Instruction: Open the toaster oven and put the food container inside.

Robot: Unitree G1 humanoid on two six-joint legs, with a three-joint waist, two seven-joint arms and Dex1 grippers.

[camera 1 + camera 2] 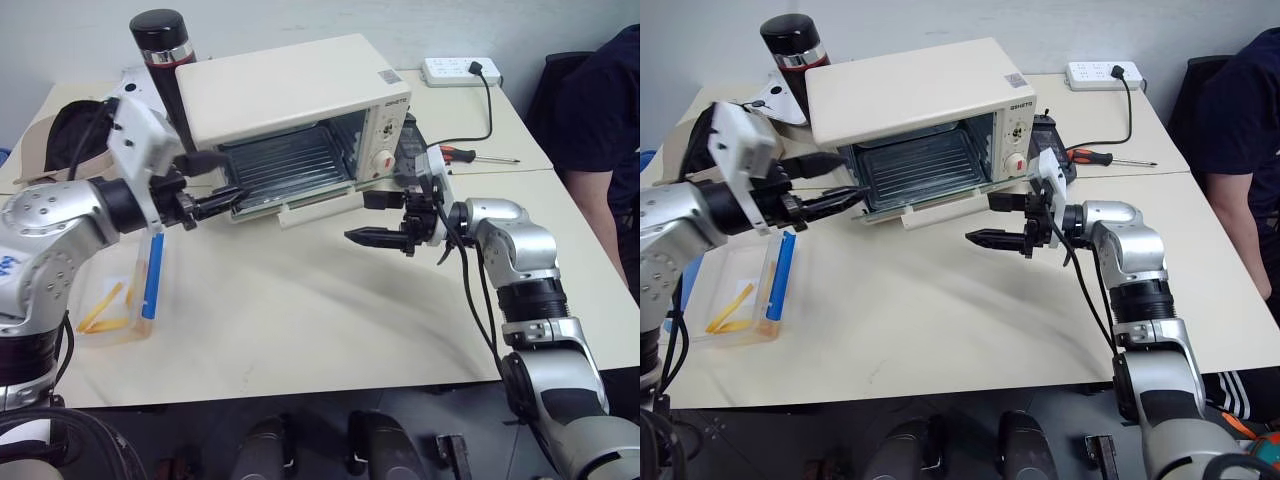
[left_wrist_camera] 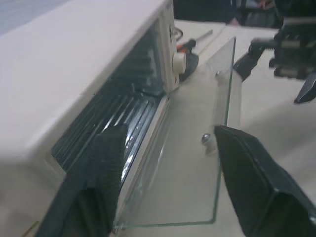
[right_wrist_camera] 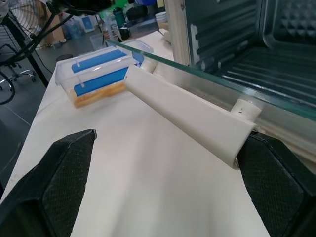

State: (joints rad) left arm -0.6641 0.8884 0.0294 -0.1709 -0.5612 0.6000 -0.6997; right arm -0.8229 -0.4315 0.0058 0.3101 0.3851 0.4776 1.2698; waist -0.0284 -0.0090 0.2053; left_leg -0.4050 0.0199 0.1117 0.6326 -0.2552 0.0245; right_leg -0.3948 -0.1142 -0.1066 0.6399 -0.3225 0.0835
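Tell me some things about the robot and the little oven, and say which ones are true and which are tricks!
1. The toaster oven has its glass door open. True.
2. The food container is inside the oven. False: it sits on the table, on the robot's left.
3. The right gripper is holding the container. False: it is open and holds nothing.
4. A screwdriver lies on the table to the right of the oven's knob side. True.
5. The left gripper is near the oven's front. True.

Both arms reach fwd; L gripper (image 1: 205, 183) and R gripper (image 1: 373, 219) fingers apart.
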